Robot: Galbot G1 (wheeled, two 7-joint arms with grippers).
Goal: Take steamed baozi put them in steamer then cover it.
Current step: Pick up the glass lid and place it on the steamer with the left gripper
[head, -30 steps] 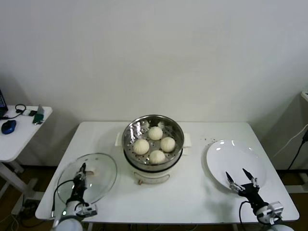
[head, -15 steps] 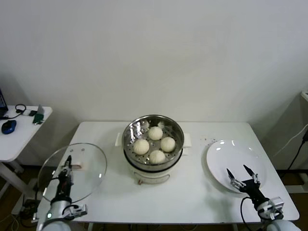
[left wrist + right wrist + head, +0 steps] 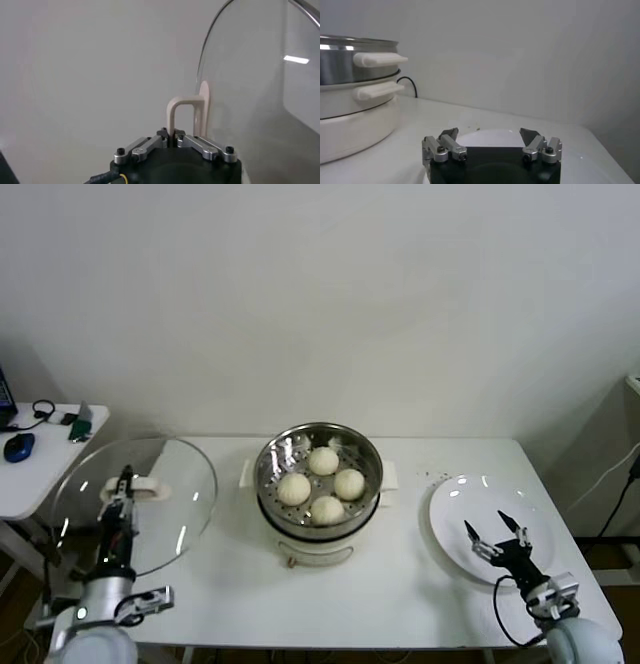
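Several cream-white baozi sit in the shiny steel steamer on its cream pot base at the table's middle. My left gripper is shut on the white handle of the clear glass cover. It holds the cover raised and tilted above the table's left edge, apart from the steamer. My right gripper is open and empty over the white plate at the right. The steamer's side handles show in the right wrist view.
A side table at the far left carries a blue mouse and small items. The white table's front edge lies near both arms. A cable hangs at the far right.
My left gripper has lifted the cover off the table and swung it up and to the left, tilting it. My right gripper has barely moved over the plate.
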